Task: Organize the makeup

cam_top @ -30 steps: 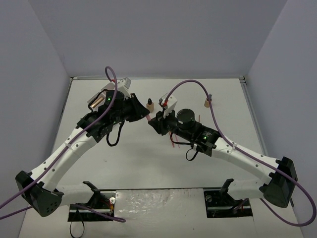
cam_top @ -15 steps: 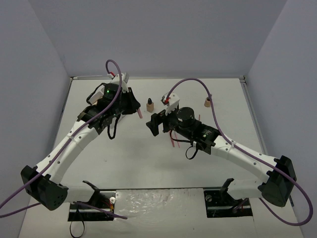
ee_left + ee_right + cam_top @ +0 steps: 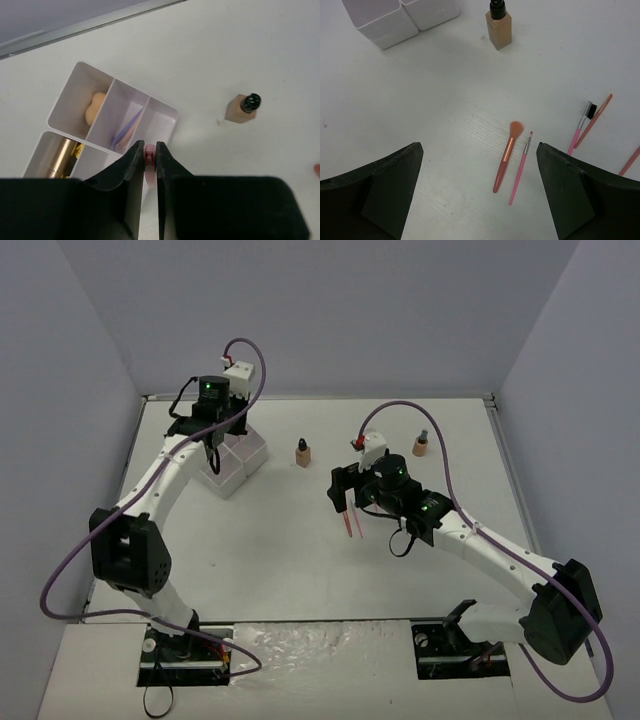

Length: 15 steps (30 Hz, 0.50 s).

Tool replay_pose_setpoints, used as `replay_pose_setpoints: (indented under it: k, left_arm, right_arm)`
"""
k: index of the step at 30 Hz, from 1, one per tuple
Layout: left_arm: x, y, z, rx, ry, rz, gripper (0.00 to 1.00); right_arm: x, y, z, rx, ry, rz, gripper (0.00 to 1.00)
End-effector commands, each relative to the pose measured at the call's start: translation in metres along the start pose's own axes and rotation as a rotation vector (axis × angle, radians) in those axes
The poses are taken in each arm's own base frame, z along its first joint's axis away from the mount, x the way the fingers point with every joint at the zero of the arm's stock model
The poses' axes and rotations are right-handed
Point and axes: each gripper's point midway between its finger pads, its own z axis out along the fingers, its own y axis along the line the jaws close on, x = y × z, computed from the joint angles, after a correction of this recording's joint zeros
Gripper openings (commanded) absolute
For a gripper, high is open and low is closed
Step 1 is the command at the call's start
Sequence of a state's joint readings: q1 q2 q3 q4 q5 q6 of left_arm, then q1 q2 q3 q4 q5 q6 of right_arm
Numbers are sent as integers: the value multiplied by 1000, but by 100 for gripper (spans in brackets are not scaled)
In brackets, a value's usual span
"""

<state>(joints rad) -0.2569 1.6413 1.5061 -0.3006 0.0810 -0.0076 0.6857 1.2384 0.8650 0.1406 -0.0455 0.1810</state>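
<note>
From above, my left gripper hangs over the white box at the far left of the table. Whether it is closed I cannot tell from here. My right gripper is near the middle. A few thin pink sticks lie just on the near side of it. One tan bottle stands between my two grippers, and a second bottle stands beyond my right one.

Through my left wrist camera, my jaws are pinched almost together on a pink stick, which is gripped right at the tips. Beyond the tips lies the box. It holds a beige sponge in one compartment, a purple stick in the next and a gold lipstick tube in another. The bottle stands off to the right of my jaws, well clear of the box.

Through my right wrist camera, my jaws are spread wide and hold nothing. An orange-tipped brush and a thin pink brush lie side by side on the table in the gap between my fingers. Past the right-hand finger lie a pink spoolie and a reddish stick. Far beyond the tips stands the bottle.
</note>
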Motion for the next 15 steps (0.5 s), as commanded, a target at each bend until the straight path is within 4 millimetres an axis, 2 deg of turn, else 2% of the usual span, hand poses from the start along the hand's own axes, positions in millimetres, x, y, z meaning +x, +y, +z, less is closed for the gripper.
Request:
replay_pose_setpoints:
  k: [1,3,8,11,15]
  left_arm:
    - [-60,30,14,-1,-168,102,0]
    - [-51,37,34,3,-137,115,0]
    - [-44,44,59,20,-115,154,0]
    - [-33,50,71,17,-87,150,9]
    - [-24,58,76,-19,-67,129,26]
  right_arm:
    - [-18,4,-6,-31,-58,-25,94]
    - [-12,3,-4,-28,-45,-15,94]
    - [-3,0,0,-21,-22,-15,94]
    - [-3,-4,0,-9,-19,-23,94]
    - [-3,-9,0,4,-17,-20,94]
